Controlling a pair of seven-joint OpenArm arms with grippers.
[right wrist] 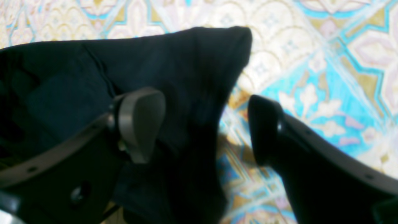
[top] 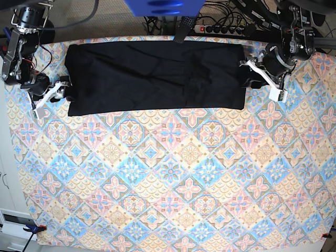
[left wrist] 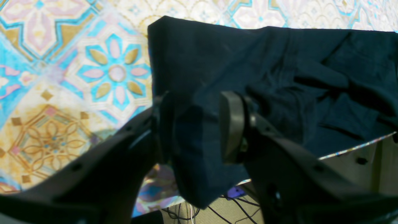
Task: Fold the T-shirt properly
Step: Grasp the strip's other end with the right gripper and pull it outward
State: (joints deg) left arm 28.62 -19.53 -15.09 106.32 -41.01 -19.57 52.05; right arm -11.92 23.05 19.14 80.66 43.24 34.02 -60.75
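The black T-shirt (top: 157, 76) lies as a long flat band along the far edge of the table. My left gripper (top: 248, 76) is at the band's right end. In the left wrist view the left gripper (left wrist: 194, 124) is open, with a fold of the shirt (left wrist: 248, 62) between its fingers, hanging past the table edge. My right gripper (top: 65, 90) is at the band's left end. In the right wrist view the right gripper (right wrist: 205, 127) is wide open, with the shirt's end (right wrist: 174, 68) lying partly between its fingers.
The patterned tablecloth (top: 173, 173) covers the whole table in front of the shirt. A power strip and cables (top: 220, 29) lie behind the far edge. A blue object (top: 163, 6) sits at the top centre. Cables (left wrist: 230, 211) hang below the table edge.
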